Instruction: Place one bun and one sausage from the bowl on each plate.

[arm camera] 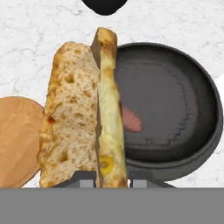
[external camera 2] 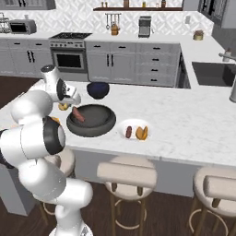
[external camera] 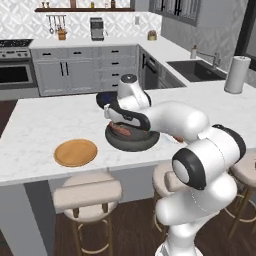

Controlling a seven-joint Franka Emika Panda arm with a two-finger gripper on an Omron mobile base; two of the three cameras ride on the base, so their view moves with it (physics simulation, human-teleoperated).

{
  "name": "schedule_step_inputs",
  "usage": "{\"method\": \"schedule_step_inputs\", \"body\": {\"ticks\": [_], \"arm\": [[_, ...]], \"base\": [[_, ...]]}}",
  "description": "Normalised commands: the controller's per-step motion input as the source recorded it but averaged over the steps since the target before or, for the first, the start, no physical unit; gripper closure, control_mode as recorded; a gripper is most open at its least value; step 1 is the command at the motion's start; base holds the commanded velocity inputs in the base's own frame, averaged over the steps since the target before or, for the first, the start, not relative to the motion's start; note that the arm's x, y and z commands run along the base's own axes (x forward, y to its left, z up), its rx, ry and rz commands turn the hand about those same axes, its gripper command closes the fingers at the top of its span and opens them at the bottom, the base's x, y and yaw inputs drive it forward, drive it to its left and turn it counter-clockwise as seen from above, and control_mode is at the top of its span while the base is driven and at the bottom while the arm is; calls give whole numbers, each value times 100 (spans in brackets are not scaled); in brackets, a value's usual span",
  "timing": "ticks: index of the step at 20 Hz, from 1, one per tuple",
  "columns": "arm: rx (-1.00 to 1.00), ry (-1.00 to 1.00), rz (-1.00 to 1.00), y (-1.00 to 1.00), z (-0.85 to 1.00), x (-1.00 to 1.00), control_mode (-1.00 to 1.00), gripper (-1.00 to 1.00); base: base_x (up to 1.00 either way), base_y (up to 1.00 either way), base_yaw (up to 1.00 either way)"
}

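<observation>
Wooden plate (external camera: 75, 152) far left on table (external camera: 40, 120), bare, nothing on it yet. In hand view, same plate (arm camera: 17, 140) sits at left edge, just beside the held bun.

Gripper (arm camera: 113, 177): jaws pinched on bun (arm camera: 83, 118), bun standing up betw. them, long axis running away from the hand, cut crumb face toward the plate side. Bun hangs above table betw. plate and bowl, over bowl's left rim.

Key relation: target plate lies to the left of the jaws as hand cam sees it, near; judged next move = short sideways carry left, then lower.

Bowl (arm camera: 175, 113) right of bun; one sausage (arm camera: 131, 119) left inside.

Right base view: white plate (external camera 2: 137, 131) right of bowl (external camera 2: 91, 120), already w/ sausage + bun.
</observation>
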Motion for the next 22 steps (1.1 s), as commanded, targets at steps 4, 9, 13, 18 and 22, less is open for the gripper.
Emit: {"method": "schedule_step_inputs", "body": {"ticks": [4,9,13,18,22], "arm": [[0,0,0,0,0,0,100,100],[0,0,0,0,0,0,100,100],[0,0,0,0,0,0,100,100],[0,0,0,0,0,0,100,100],[0,0,0,0,0,0,100,100]], "base": [[0,93,-5],[0,78,-9],[23,48,-9],[55,8,0],[56,8,0]]}}
